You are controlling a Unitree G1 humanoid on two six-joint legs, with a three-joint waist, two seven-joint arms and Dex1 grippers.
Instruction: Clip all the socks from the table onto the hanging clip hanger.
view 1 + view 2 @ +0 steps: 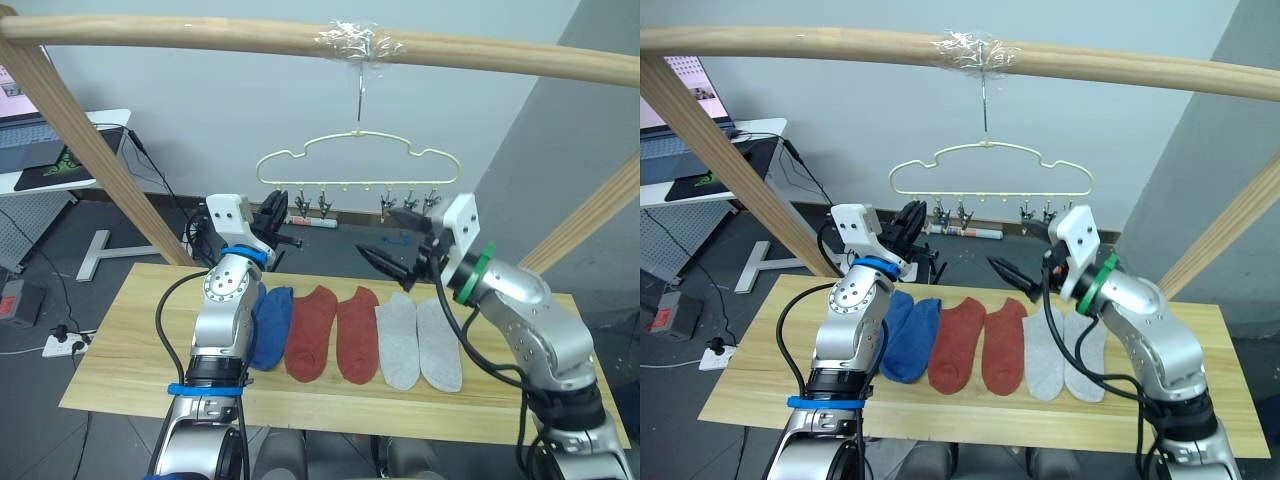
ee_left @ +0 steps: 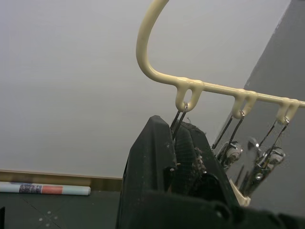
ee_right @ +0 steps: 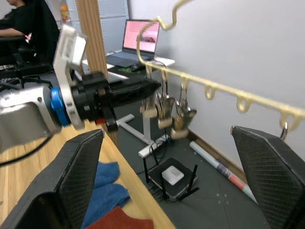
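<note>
A: Socks (image 1: 360,335) first: six lie flat in a row across the middle of the table (image 1: 120,375), low in the head view, two blue at the left, two rust-red in the centre, two light grey at the right. None is clipped yet.

B: How will they handle?

A: Light, limp and soft, I'd judge; nothing to break. A pinch at the cuff edge should lift one, though it will droop and fold.

B: And the clip hanger (image 1: 357,163)?

A: Hanging by its hook from the wooden bar (image 1: 200,38), upper centre of the frame. Thin wire, so likely to swing when pushed.

B: The claws?

A: The left gripper (image 1: 272,215) is raised to the hanger's left end, its fingers narrowed on the first metal clip (image 2: 183,125). The right gripper (image 1: 395,243), centre right above the grey socks, is spread wide and empty.
</note>
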